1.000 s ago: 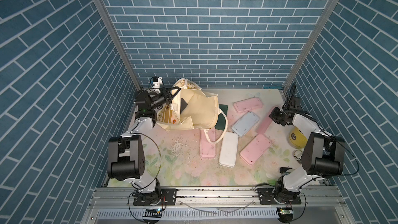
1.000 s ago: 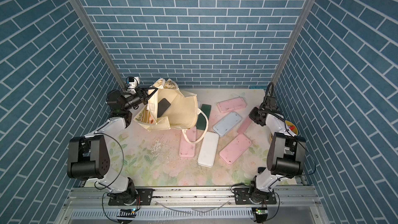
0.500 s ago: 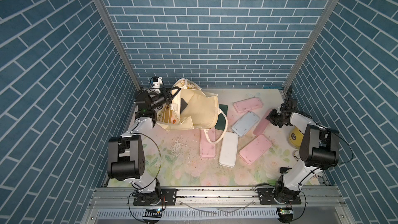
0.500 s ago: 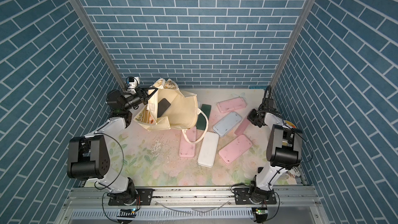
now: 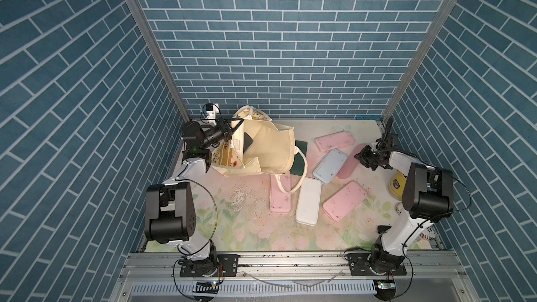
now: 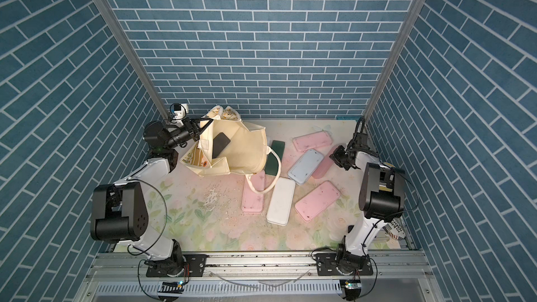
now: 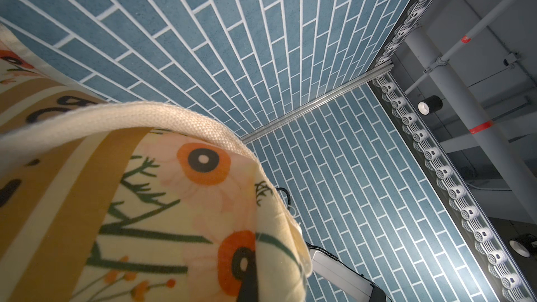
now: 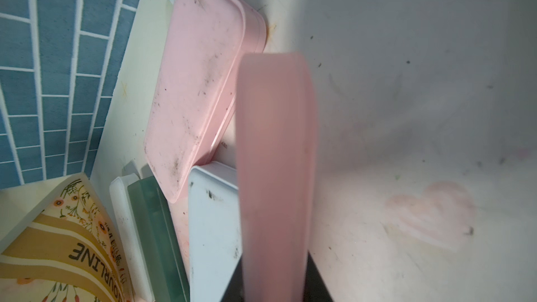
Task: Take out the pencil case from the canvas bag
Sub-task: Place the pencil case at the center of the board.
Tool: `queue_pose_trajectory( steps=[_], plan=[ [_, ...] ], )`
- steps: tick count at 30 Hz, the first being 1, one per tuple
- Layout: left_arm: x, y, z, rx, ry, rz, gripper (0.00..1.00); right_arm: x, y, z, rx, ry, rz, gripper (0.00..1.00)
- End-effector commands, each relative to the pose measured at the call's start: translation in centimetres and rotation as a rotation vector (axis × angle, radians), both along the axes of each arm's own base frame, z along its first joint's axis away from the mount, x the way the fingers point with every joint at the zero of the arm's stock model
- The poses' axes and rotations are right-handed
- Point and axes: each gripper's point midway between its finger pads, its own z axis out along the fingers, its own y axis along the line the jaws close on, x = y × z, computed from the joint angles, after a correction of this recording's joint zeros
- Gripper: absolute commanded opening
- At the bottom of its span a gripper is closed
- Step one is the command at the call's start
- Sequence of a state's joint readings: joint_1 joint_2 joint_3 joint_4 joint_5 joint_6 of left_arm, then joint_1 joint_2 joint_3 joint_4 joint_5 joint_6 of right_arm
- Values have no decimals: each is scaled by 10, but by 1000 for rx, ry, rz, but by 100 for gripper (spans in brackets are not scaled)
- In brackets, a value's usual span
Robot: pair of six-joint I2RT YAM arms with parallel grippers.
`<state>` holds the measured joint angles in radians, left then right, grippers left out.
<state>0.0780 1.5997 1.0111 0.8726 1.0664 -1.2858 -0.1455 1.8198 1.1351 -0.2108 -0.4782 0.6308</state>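
Slumping far-left, the soft cream canvas bag [image 5: 273, 148] is hanging from the left gripper [image 5: 232, 130] pinching its rim, while the right gripper [image 5: 362, 158] is clamping a smooth, rounded-oblong pink pencil case [image 5: 348, 165] outside it, slanting toward mid-table.

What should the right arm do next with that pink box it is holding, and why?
Probably lower it and let go. The right gripper is shut on a dusty pink pencil case, already outside the canvas bag and over the table beside a light blue case. The left gripper holds the bag's mouth open, where a dark case lies inside.
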Motion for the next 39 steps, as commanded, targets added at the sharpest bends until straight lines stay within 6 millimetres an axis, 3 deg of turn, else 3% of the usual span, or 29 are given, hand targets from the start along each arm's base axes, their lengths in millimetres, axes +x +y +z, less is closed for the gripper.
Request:
queue_pose_trajectory(
  steps=[1, 6, 14, 20, 25, 28, 31, 39],
  plan=[
    [-6, 0, 19, 14, -68, -4, 0, 3, 2, -9, 30, -5, -9, 12],
    [-7, -1, 20, 14, -72, -5, 0, -4, -7, -12, -27, 24, -32, 31],
    [-8, -1, 22, 14, -76, -5, 0, -18, -29, -4, -165, 67, -80, 49],
    [-9, -1, 24, 15, -82, -5, 0, -26, -34, 6, -201, 75, -92, 53],
    [-11, -1, 28, 16, -95, -8, 0, -32, -29, 27, -214, 50, -89, 53],
    [-16, -2, 36, 18, -126, -12, 0, -36, -14, 47, -223, 7, -66, 53],
    [-20, -3, 44, 21, -153, -16, 0, -38, 16, 74, -238, -64, -4, 53],
    [-28, -5, 57, 12, -211, -35, 0, -54, 139, 187, -230, -442, 265, 52]
  ],
)
